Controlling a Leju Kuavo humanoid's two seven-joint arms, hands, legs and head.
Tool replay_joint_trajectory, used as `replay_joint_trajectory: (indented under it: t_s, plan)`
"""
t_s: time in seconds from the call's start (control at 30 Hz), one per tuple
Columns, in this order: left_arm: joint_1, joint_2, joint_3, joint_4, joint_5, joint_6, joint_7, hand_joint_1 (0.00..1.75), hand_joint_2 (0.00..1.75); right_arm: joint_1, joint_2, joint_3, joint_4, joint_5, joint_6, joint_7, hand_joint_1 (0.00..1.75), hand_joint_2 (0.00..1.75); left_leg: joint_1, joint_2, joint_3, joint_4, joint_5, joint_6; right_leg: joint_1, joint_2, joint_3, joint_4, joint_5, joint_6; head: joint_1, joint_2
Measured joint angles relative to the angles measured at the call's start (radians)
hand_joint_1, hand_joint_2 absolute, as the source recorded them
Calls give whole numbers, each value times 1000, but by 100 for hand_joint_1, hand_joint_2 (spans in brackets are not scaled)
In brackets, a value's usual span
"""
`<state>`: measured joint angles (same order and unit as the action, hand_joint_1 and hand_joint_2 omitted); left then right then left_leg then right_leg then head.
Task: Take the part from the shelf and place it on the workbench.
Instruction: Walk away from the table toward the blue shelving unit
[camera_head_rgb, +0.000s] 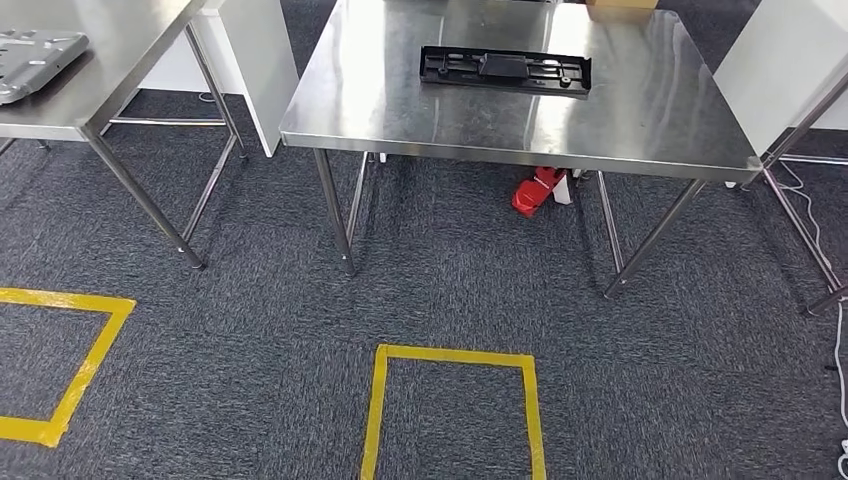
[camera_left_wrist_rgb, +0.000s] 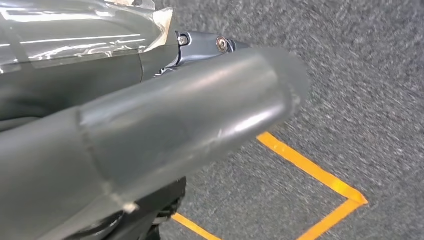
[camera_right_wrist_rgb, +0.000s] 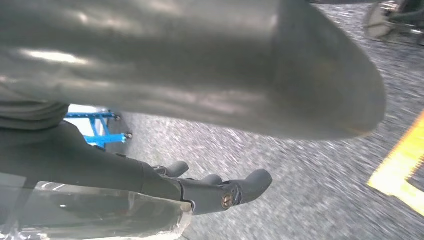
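the black part (camera_head_rgb: 505, 70) lies flat on the steel desk (camera_head_rgb: 640, 120) straight ahead in the head view, toward the desk's far side, well apart from both hands and touched by neither; the left hand (camera_left_wrist_rgb: 150, 145) hangs over grey carpet (camera_left_wrist_rgb: 360, 75), its thick grey thumb filling much of the left wrist view, a dark finger end (camera_left_wrist_rgb: 210, 45) just showing past it; whether those fingers are spread or curled cannot be told, though nothing is seen in them; an orange tape corner (camera_left_wrist_rgb: 350, 197) lies on the carpet just beyond the thumb; the right hand (camera_right_wrist_rgb: 200, 100) hangs likewise over carpet, its dark fingers (camera_right_wrist_rgb: 245, 187) lying straight and close together, apart from the thumb, holding nothing; a blurred yellow tape strip (camera_right_wrist_rgb: 400, 170) lies on the floor near them; in the head view a second desk (camera_head_rgb: 90, 90) stands at left carrying a grey tray-like piece (camera_head_rgb: 30, 60); a red object (camera_head_rgb: 535, 190) sits on the floor under the main desk; yellow tape squares (camera_head_rgb: 455, 410) mark the carpet in front.
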<state>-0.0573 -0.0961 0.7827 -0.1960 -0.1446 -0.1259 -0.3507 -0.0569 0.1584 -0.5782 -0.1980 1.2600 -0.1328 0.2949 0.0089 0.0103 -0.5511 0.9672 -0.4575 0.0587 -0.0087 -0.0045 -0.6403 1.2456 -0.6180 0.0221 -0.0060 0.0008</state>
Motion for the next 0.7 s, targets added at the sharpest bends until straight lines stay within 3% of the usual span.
replay_joint_trajectory:
  t_s: [0.03, 0.07, 0.13, 0.2, 0.23, 0.3, 0.33, 0.4, 0.47, 0.5, 0.53, 0.57, 0.6, 0.63, 0.7]
  plan:
    - [0, 0, -1, 0, 0, 0, 0, 0, 0, 0, -1, 0, 0, 0, 0, 0, 0, 0, 0, 2, -15, 1, 11, -3, -4, 0, 6, 27, 3, 12, 1, 0]
    - [0, -1, -2, 0, 0, 0, 0, 0, 0, 0, -3, 0, 0, 0, 0, 0, 0, 0, 1, 4, -29, 2, 22, -6, -9, 0, 29, 18, 23, 26, 1, 0]
    - [-1, -3, -4, 1, 0, 0, 0, 0, 0, -1, -5, 0, 0, 0, 0, 0, 0, 0, 3, 5, -53, 10, 42, -17, -17, 0, 123, -98, 68, 47, 2, 0]
    - [-3, -4, -5, 1, -1, 0, 1, 0, 0, -2, -6, -1, 0, -1, 0, 0, 0, 0, 1, 5, -70, 21, 60, -31, -16, 3, 218, -248, 64, 43, 2, 0]
    - [-4, -3, -5, 1, -2, 0, 1, 0, 0, -3, -6, -1, 0, -1, 0, 0, 0, 0, 0, 4, -76, 24, 69, -37, -12, 5, 239, -290, 54, 36, 1, 0]
    - [-4, -3, -7, 1, -6, 0, 2, 0, 0, -2, -6, -5, 0, -3, 0, 1, 0, 0, 2, 4, -80, 25, 85, -48, -10, 5, 232, -300, 55, 18, -2, 0]
    - [-4, -2, -8, 2, -8, 0, 3, 0, 0, -2, -7, -8, 1, -5, 1, 2, 0, 0, 5, 2, -84, 31, 75, -53, -12, 4, 225, -298, 62, 7, -3, 0]
    - [-1, -2, -10, 2, -15, -1, 5, 0, 0, -2, -7, -14, 1, -12, 3, 5, 0, 0, 11, -1, -103, 88, -3, -62, -18, -2, 206, -297, 84, -22, -5, 0]
    - [-1, -1, -12, 3, -22, -4, 6, 0, 0, -2, -7, -20, 1, -19, 3, 7, 0, 0, 12, -4, -128, 214, -114, -67, -12, -6, 179, -295, 107, -38, -8, 0]
    - [-2, 0, -13, 3, -25, -6, 6, 0, 0, -2, -7, -22, 2, -22, 3, 7, 0, 0, 12, -5, -135, 275, -141, -70, -9, -8, 164, -294, 119, -39, -8, 0]
    - [-2, 2, -15, 3, -28, -8, 6, 0, 0, -1, -7, -25, 2, -25, 2, 8, 0, 0, 12, -5, -132, 316, -144, -71, -7, -9, 150, -292, 130, -39, -9, 0]
    - [-2, 2, -17, 3, -31, -9, 6, 0, 0, 0, -7, -28, 2, -27, 2, 9, 0, 0, 13, -6, -115, 323, -124, -71, -5, -9, 136, -288, 140, -37, -9, 0]
    - [-3, 3, -20, 3, -33, -10, 6, 0, 0, 0, -7, -31, 2, -29, 1, 10, 0, 0, 13, -6, -81, 295, -95, -70, -5, -9, 122, -283, 149, -34, -9, 0]
    - [-4, 4, -23, 3, -34, -10, 6, 0, 0, 0, -7, -34, 2, -31, 0, 10, 0, 0, 14, -7, -31, 235, -72, -67, -5, -9, 108, -277, 157, -29, -9, 0]
    - [-8, 5, -29, 3, -36, -11, 6, 0, 0, 0, -7, -39, 2, -32, 0, 10, 0, 0, 12, -12, 69, 93, -66, -61, -1, -9, 85, -261, 168, -17, -9, 0]
